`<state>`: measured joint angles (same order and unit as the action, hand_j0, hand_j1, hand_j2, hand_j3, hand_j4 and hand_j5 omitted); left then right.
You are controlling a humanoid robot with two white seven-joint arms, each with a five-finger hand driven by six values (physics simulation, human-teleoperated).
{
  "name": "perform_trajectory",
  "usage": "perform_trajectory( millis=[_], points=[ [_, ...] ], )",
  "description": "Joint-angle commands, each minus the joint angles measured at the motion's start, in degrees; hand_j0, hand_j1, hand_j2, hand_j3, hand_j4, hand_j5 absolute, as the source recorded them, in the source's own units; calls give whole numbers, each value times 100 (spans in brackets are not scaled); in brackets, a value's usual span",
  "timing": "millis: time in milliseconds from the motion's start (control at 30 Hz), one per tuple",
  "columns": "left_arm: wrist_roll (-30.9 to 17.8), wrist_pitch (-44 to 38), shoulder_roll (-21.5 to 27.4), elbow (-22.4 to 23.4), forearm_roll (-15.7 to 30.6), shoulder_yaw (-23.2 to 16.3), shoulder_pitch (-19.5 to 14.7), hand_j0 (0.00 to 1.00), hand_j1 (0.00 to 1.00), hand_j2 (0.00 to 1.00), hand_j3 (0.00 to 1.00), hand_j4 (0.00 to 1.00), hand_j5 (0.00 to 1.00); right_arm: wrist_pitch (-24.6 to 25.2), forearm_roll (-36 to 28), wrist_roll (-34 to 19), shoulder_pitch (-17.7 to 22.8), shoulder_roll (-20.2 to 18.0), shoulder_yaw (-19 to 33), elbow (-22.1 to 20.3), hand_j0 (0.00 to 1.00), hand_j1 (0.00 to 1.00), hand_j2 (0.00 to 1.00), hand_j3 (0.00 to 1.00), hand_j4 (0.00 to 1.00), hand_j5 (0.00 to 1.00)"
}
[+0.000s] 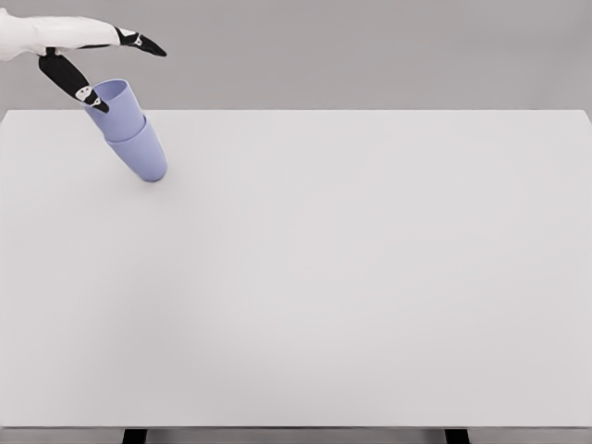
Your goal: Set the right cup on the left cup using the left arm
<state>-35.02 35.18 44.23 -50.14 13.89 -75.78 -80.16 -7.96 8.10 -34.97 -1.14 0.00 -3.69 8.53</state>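
Item: my left hand (88,55), white with black fingertips, entering at the upper left corner of the head view. Its fingers are spread apart and straight; the upper ones (141,43) point rightward above the cups, and a lower black digit (72,81) angles down to the rim of the upper cup. That digit's tip appears to touch the rim's left edge, though I cannot tell whether it truly makes contact. The hand clasps nothing.

Item: upper pale lilac-blue plastic cup (115,108), smooth and tapered, its open mouth facing up and to the left. It sits nested inside the second cup, with only its upper part showing.

Item: lower pale lilac-blue plastic cup (143,154), same colour and shape, holding the upper one in its mouth. Its closed base points down and to the right.

Position of the pair: stacked, leaning as one with mouths tilted toward the upper left, near the far left corner of the table, the upper cup overlapping the table's back edge in the view.

Item: broad flat white table (351,277), filling most of the view, with dark legs showing at the bottom edge.
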Motion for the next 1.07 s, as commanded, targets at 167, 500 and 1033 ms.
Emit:
perform_trajectory(
  millis=[167,500,1033],
  points=[
    [2,-18,1852,-3914,1521,169,281,100,100,100,100,100,100,-4,8,-3,0,0,0,0,100,100,100,100,100,100],
    [2,-18,2239,-5084,1670,213,1169,100,100,100,100,100,100,-4,8,-3,0,0,0,0,100,100,100,100,100,100],
    [2,-18,2037,-5075,1652,345,1565,100,100,100,100,100,100,-4,8,-3,0,0,0,9,100,100,100,100,100,100]
  ],
)
